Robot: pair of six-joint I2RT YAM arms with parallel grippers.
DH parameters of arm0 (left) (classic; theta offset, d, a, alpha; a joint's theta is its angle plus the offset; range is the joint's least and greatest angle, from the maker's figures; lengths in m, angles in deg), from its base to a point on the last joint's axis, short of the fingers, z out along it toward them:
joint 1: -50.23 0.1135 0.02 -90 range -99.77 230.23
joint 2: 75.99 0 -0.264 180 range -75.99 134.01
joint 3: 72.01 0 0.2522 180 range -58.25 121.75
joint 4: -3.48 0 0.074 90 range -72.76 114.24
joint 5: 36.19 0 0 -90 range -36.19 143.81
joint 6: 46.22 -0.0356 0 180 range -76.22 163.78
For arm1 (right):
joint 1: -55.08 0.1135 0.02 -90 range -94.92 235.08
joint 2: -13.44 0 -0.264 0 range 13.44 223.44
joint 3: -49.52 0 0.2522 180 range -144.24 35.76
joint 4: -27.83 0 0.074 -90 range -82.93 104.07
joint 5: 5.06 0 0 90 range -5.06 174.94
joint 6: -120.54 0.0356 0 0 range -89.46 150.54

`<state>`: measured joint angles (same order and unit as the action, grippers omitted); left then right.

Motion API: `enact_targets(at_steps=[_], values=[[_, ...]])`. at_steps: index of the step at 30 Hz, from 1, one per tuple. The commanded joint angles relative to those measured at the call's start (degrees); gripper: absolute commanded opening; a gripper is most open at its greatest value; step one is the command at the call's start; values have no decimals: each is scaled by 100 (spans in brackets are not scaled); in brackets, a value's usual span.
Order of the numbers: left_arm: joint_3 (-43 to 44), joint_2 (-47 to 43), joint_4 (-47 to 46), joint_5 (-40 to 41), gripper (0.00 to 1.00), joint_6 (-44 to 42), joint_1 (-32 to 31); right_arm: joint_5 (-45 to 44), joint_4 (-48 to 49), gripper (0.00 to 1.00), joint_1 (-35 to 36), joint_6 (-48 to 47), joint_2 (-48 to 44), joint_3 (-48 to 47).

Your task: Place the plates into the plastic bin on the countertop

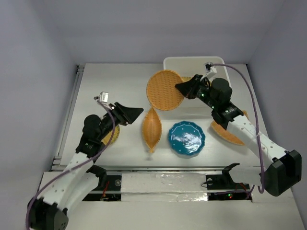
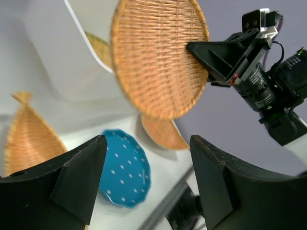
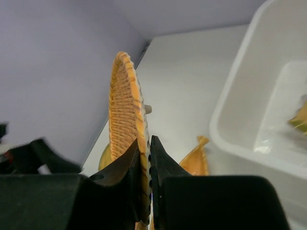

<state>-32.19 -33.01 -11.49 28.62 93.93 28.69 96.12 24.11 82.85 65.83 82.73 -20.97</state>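
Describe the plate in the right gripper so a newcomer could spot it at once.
Find the white bin at the back. At its near-left corner hangs a round woven orange plate, its rim pinched by the right gripper. Unlike the leaf-shaped woven plate and the teal plate nearer the arms, it is a full circle held off the table.

From above you see only part of the white rectangular plastic bin (image 1: 192, 59); the round orange woven plate (image 1: 165, 90) and the right arm (image 1: 240, 125) cover the rest. A second orange woven plate (image 1: 224, 135) lies mostly under that arm and a yellow woven plate (image 1: 116, 133) under the left arm (image 1: 93, 134), so you cannot tell their shapes. In the right wrist view a yellowish thing (image 3: 301, 117) in the bin is cut off at the edge.
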Motion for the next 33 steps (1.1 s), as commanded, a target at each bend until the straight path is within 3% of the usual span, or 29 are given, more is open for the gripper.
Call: enact_targets(at_steps=[1,6,9,20,23,27,29,30,33], values=[[469,-1061,1658,1048,68,-1155,-17,-748,-20,0,-473,-242,-49,-908],[794,-2230,3186,1648,70,-1841,-17,-863,-406,0,-1474,-242,794,-1542],[1041,-2504,3741,1947,70,-2316,-17,-1004,-564,0,-1669,-242,1278,-1815],[1085,-2848,3849,1966,71,-2712,-17,-1364,-1469,0,-1731,-365,2869,-2799],[1059,-2962,3831,1930,71,-2704,-17,-1320,-1776,6,-1731,-409,3290,-3133],[1024,-3137,3814,1939,71,-2686,-17,-1320,-1944,21,-1731,-452,3529,-3257],[1015,-3191,3805,1939,71,-2686,-17,-1451,-2049,36,-1731,-479,3538,-3248],[1015,-3226,3805,1930,71,-2677,35,-1522,-2050,52,-1731,-514,3442,-3204],[988,-3243,3778,1904,71,-2668,36,-1742,-2006,73,-1731,-584,3100,-3055]])
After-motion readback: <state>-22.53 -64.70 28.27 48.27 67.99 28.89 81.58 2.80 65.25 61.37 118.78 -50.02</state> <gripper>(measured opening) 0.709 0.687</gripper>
